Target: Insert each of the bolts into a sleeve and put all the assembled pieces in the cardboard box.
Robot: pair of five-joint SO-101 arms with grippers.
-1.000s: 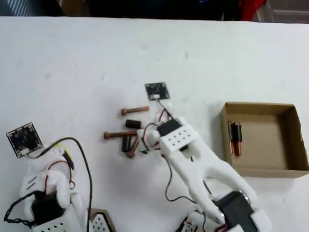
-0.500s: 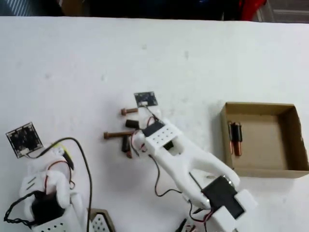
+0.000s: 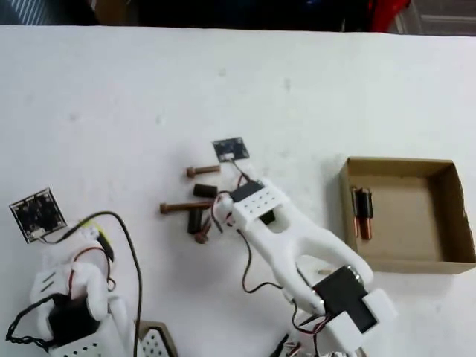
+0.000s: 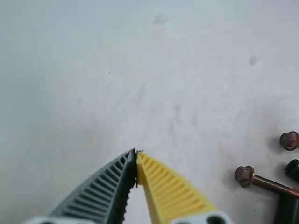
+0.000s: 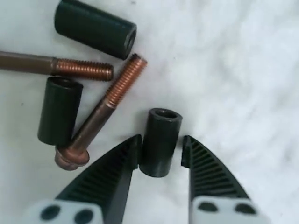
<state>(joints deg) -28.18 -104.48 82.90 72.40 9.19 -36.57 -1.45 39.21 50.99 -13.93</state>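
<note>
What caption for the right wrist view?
Right gripper open around a black sleeve, a copper bolt lying beside it.

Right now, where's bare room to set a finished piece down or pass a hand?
Free: the wide table strip on the far side of the bolts; the cardboard box floor beside the assembled pieces. Crowded: mid-table, where the right gripper straddles a sleeve amid those bolts.

From above, the right arm's wrist (image 3: 256,204) covers the sleeve (image 5: 159,142) between its jaws. In the left wrist view a bolt (image 4: 261,181) and a dark sleeve (image 4: 286,210) run off the edge. In the right wrist view the long bolt (image 5: 70,69) is cut off before its head.
</note>
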